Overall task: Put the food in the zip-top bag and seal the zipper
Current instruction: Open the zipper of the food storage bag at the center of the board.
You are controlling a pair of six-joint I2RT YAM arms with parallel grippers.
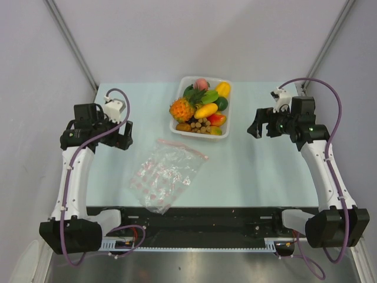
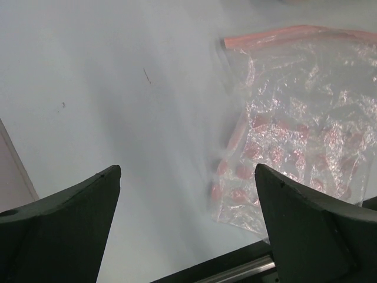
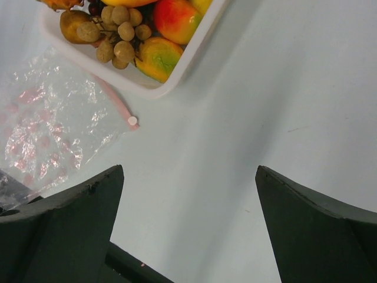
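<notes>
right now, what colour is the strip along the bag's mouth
Pink-red zipper; the left wrist view shows it best.

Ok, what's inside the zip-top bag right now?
No food: the zip-top bag lies flat and see-through, only red marks showing. The food is piled in the white tray, lower pieces covered.

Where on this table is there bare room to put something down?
Widest: between the zip-top bag and the right hand. Smaller: between the left hand and the tray. Crowded: the tray, heaped with food.

Food (image 1: pixel 200 109) in tray (image 1: pixel 227 131) at table's (image 1: pixel 259 177) far middle, zip-top bag (image 1: pixel 165 174) nearer, left.
</notes>
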